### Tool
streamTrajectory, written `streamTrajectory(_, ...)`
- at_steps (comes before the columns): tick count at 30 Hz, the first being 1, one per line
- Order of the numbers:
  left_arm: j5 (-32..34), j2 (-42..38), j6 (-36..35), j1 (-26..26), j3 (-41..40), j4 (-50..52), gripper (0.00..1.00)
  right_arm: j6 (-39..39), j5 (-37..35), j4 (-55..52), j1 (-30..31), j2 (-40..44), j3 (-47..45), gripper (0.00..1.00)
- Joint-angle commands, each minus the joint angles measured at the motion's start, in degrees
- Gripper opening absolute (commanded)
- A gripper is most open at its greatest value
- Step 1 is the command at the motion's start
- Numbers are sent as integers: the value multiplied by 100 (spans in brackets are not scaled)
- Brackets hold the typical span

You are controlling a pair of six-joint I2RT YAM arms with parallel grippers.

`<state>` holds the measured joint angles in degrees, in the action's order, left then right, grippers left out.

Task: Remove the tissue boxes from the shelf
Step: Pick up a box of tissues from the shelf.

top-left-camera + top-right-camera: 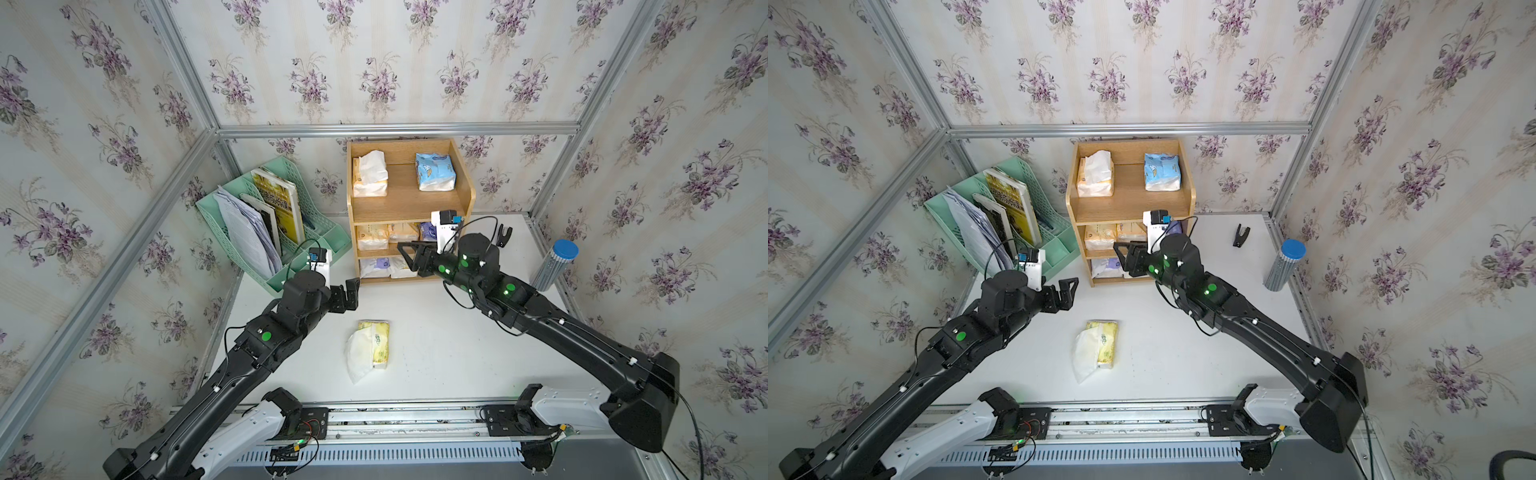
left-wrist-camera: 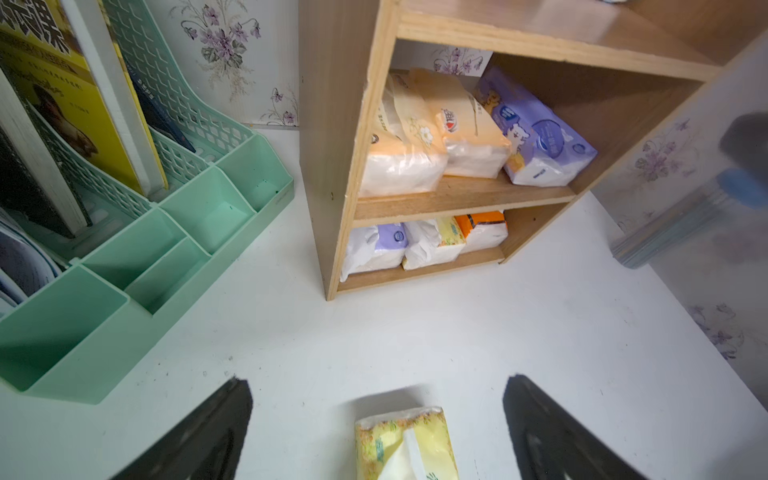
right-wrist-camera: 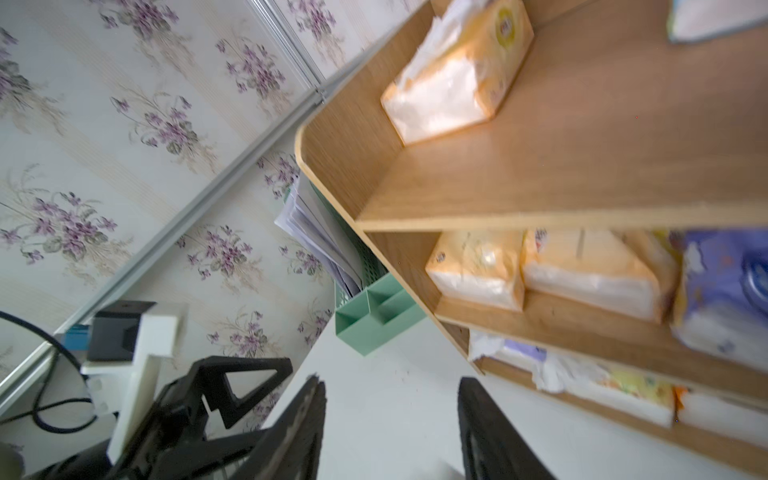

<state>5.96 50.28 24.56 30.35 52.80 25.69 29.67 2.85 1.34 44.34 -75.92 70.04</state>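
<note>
Nine tissue packs, one shelf, one file rack, one blue-capped cylinder.

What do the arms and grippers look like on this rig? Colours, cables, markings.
The left arm and right arm are black angular shells on white base links, dotted with round green markers. Thin black cables loop outside the joints. Each wrist carries a white camera mount with a blue connector. The left gripper and right gripper have black wedge-shaped fingers.

Left arm: stretched toward one o'clock.
Left gripper: jaws apart, empty.
Right arm: stretched toward ten o'clock.
Right gripper: jaws apart, empty.
</note>
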Motion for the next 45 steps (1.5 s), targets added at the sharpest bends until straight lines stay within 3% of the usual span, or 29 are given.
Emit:
streamTrajectory(1,-1244,264,-223,-499,39,-515,99,-337,218,14,-195,-569,856,57)
streamTrajectory(5,-1720,621,-352,-714,125,-701,99,-406,337,98,-487,-1362,1911,60)
streamTrajectory(16,-2181,931,-97,-743,-332,-1051,99,-463,445,-261,-953,-3240,4124,64)
streamTrajectory(34,-2540,415,245,-735,-901,-1040,99,11,957,-221,-1099,-4722,5414,67)
streamTrajectory(39,-2586,343,302,-736,-895,-1013,99,248,1157,-187,-1088,-4839,5415,59)
streamTrajectory(42,-2605,325,326,-724,-889,-1003,99,339,1304,-129,-1076,-4871,5428,49)
streamTrajectory(45,-2617,294,349,-723,-867,-970,99,360,1312,-118,-1068,-4824,5429,32)
